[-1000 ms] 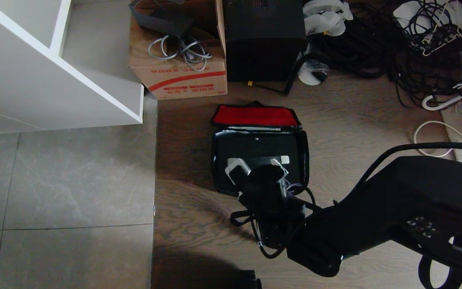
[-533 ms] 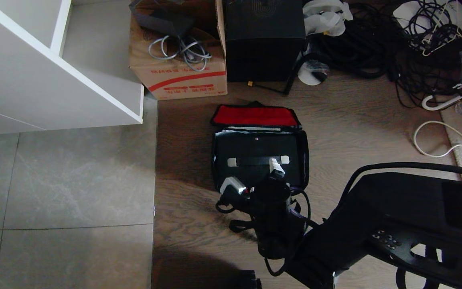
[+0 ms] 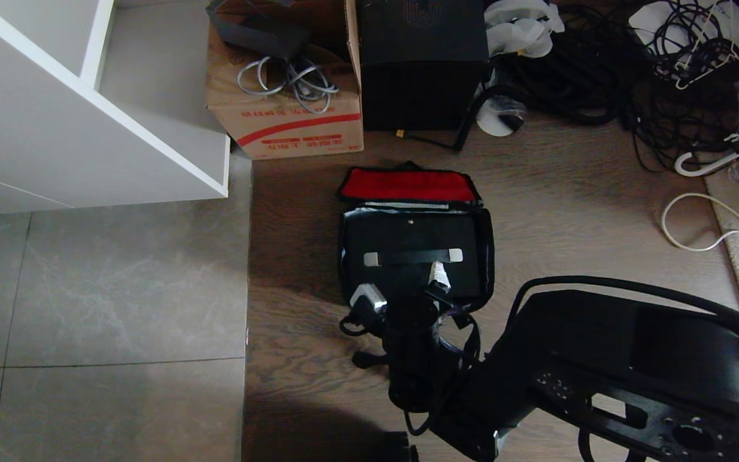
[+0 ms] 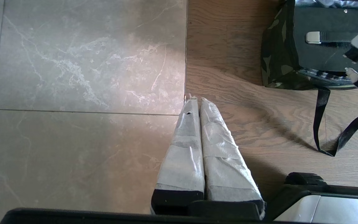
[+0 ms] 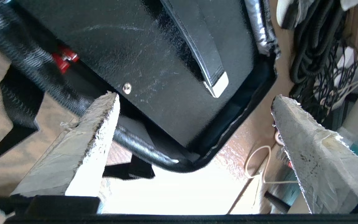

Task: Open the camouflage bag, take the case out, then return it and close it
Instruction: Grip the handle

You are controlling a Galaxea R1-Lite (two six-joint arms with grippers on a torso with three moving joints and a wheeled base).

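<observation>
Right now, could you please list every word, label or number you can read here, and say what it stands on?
Red print in two rows on the front of the brown cardboard box: too small and blurred to read.
Faint round emblem on top of the tall black box: not legible.
The case and the camouflage bag: no text visible.
</observation>
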